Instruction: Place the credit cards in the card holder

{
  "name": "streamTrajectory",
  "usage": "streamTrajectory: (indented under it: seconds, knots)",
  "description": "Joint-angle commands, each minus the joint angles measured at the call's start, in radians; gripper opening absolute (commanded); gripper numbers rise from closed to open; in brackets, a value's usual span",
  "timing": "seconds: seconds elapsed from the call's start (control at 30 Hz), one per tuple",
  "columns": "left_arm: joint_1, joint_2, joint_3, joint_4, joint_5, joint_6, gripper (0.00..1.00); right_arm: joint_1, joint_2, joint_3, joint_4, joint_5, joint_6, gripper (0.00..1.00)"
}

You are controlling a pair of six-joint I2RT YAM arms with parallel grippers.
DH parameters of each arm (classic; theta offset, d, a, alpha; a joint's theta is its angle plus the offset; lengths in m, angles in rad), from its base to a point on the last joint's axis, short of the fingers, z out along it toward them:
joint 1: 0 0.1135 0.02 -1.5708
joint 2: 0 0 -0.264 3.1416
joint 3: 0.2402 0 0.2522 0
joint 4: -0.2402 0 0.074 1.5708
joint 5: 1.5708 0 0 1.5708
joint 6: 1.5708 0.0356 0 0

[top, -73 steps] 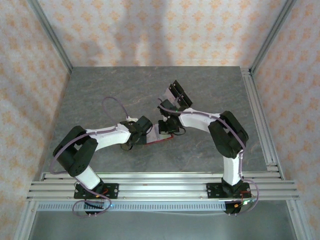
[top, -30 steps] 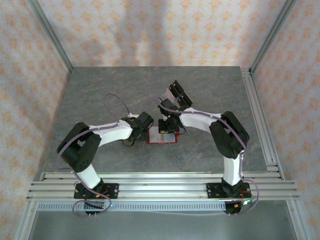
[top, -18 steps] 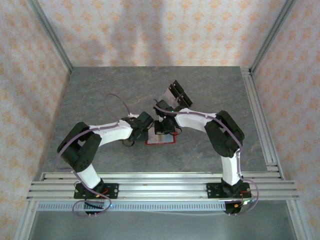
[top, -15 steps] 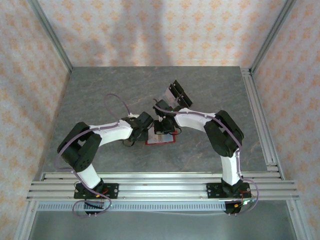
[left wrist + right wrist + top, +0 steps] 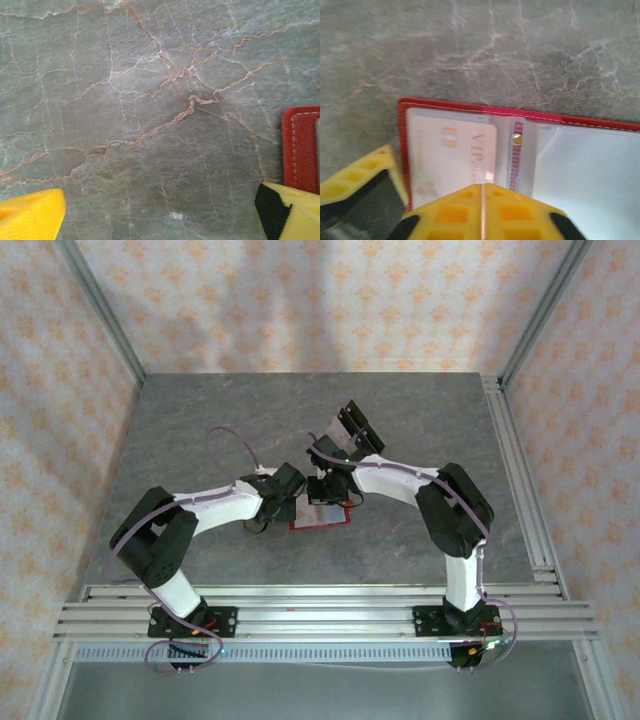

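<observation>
So: red card holder (image 5: 470, 108) open, 1 pale card (image 5: 451, 155) inside.

**Soft, even light; wrist views blur up close**

From above we see diffuse light with no hard shadows. The table (image 5: 200, 430) reads evenly grey, and only faint, soft-edged dark patches lie on the back wall (image 5: 300, 300). Shade under the arms is weak.

In the left wrist view the table's veins are crisp, with one small white glint, while the left end effector (image 5: 160, 220) blurs at the bottom corners.

The right wrist view is hazier. The right end effector (image 5: 482, 212) is soft, the far table is smeared and the card (image 5: 452, 155) is washed out. A pale bluish sheen covers the clear sleeve of the holder (image 5: 545, 118).
</observation>
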Motion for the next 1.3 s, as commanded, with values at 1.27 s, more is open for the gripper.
streamTrajectory:
  seconds: [1.27]
  knots:
    - [-0.047,0.102,0.036,0.035,0.017,-0.011,1.00,-0.066,-0.105,-0.104,-0.054,0.136,-0.096,0.39]
